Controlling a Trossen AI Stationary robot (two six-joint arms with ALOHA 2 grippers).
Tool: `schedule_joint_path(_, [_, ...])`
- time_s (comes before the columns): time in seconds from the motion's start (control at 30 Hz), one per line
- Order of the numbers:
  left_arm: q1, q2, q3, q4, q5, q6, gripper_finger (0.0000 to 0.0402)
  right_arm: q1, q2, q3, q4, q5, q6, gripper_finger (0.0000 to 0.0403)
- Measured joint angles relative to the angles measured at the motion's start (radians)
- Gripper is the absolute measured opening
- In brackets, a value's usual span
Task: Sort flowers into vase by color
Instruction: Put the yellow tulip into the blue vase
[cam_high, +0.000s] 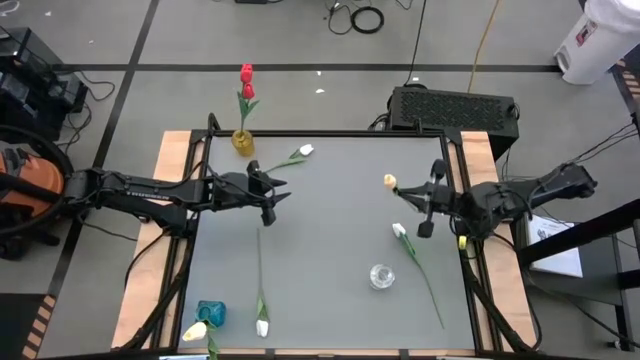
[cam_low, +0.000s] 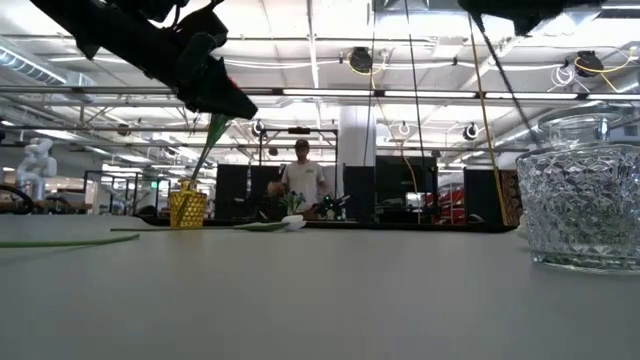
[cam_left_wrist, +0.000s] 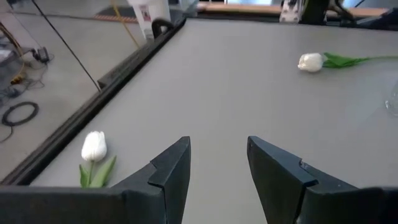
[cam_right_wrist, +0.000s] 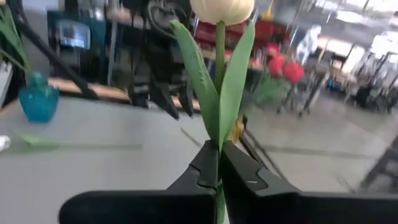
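The grey table (cam_high: 330, 230) carries both dark arms, the flowers and three vases. The left gripper (cam_high: 272, 192) hangs over the far-left part of the table, its fingers (cam_left_wrist: 168, 171) parted and holding nothing. The right gripper (cam_high: 425, 205) is over the right side, clenched on the stem of a cream-yellow tulip (cam_high: 390, 182), whose bud stands above the jaws in the right wrist view (cam_right_wrist: 222, 9).

A yellow vase (cam_high: 242, 141) at the far-left edge holds red tulips (cam_high: 246, 74). A blue vase (cam_high: 210, 313) at the near-left corner has a yellowish tulip (cam_high: 195, 331) in it. A clear glass vase (cam_high: 381, 276) stands near right.

Three white tulips lie loose: one (cam_high: 305, 151) far, near the yellow vase; one (cam_high: 262, 327) at the near edge, stem running far; one (cam_high: 399, 231) on the right, beside the right gripper.
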Motion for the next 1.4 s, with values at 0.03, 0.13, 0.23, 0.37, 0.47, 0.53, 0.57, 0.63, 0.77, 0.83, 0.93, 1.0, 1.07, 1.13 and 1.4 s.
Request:
schedule_joint_path(0.03, [0.0,0.0,0.0,0.013,-0.001,0.013,0.0167,0.0,-0.01,-0.041,0.069,-0.001,-0.017,0.0])
schedule_joint_path(0.13, [0.0,0.0,0.0,0.066,-0.002,0.042,0.0167,0.0,-0.016,-0.146,0.251,-0.001,-0.063,0.0])
schedule_joint_path(0.23, [0.0,0.0,0.0,0.124,-0.002,0.072,0.0167,-0.001,-0.005,-0.232,0.426,-0.003,-0.09,0.0])
schedule_joint_path(0.37, [0.0,0.0,0.0,0.193,0.006,0.109,0.0167,-0.019,0.021,-0.31,0.623,-0.068,-0.09,0.0])
schedule_joint_path(0.47, [0.0,0.0,0.0,0.23,0.04,0.147,0.0167,-0.039,0.052,-0.331,0.695,-0.101,-0.079,0.0])
schedule_joint_path(0.53, [0.0,0.0,0.0,0.251,0.082,0.159,0.0167,-0.056,0.079,-0.328,0.704,-0.105,-0.066,0.0])
schedule_joint_path(0.57, [0.0,0.0,0.0,0.262,0.107,0.171,0.0167,-0.065,0.095,-0.325,0.705,-0.105,-0.061,0.0])
schedule_joint_path(0.63, [0.0,0.0,0.0,0.293,0.168,0.185,0.0167,-0.083,0.134,-0.32,0.731,-0.108,-0.055,0.0])
schedule_joint_path(0.77, [0.0,0.0,0.0,0.368,0.302,0.203,0.0167,-0.126,0.225,-0.32,0.854,-0.174,-0.056,0.0])
schedule_joint_path(0.83, [0.0,0.0,0.0,0.411,0.357,0.204,0.0167,-0.147,0.272,-0.32,0.937,-0.201,-0.058,0.0])
schedule_joint_path(0.93, [0.0,0.0,0.0,0.45,0.406,0.205,0.0167,-0.18,0.335,-0.319,1.033,-0.24,-0.061,0.0])
schedule_joint_path(1.0, [0.0,0.0,0.0,0.466,0.414,0.206,0.0167,-0.201,0.376,-0.318,1.08,-0.266,-0.057,0.0])
schedule_joint_path(1.07, [0.0,0.0,0.0,0.467,0.416,0.206,0.0167,-0.224,0.418,-0.304,1.094,-0.293,-0.037,0.0])
schedule_joint_path(1.13, [0.0,0.0,0.0,0.467,0.416,0.206,0.0167,-0.244,0.461,-0.275,1.09,-0.331,-0.015,0.0])
schedule_joint_path(1.4, [0.0,0.0,0.0,0.469,0.415,0.218,0.0167,-0.297,0.672,-0.093,1.074,-0.462,-0.016,0.0])
